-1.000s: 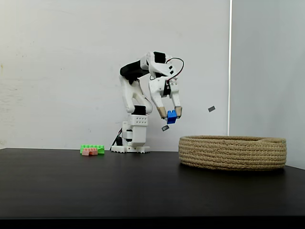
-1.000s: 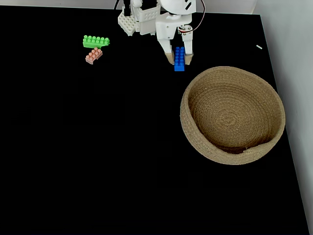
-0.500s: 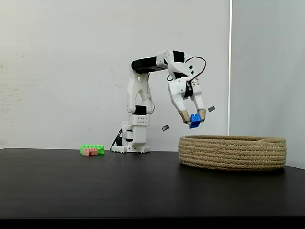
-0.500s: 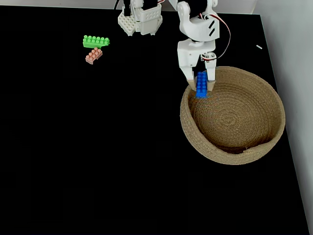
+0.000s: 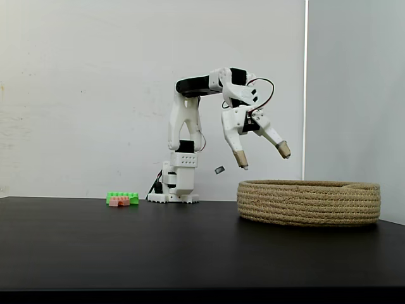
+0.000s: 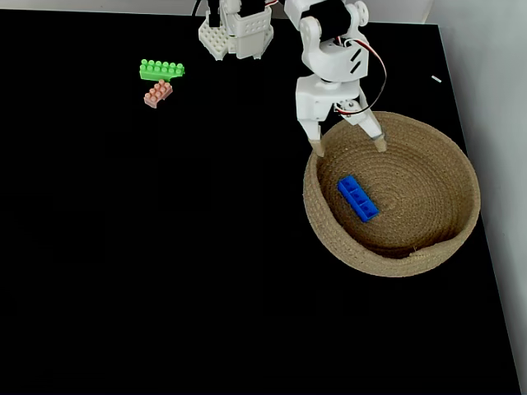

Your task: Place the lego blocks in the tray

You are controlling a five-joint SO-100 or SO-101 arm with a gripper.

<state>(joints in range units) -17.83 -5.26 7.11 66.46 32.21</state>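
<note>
The blue brick [image 6: 358, 198], held in the gripper [image 6: 348, 148] half a second ago, now lies inside the rope tray [image 6: 461, 222], hollow underside up. The gripper hangs wide apart and empty over the tray's rim. Green brick [image 6: 161, 69] and pink brick [image 6: 157, 93] stay touching on the black desk [image 6: 165, 271].

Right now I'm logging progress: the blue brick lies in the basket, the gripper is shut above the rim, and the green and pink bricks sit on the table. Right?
Not quite: the gripper is open, its fingers spread wide above the basket rim, as both fixed views show. The blue brick does lie inside, and the green brick and pink brick sit on the table.
</note>
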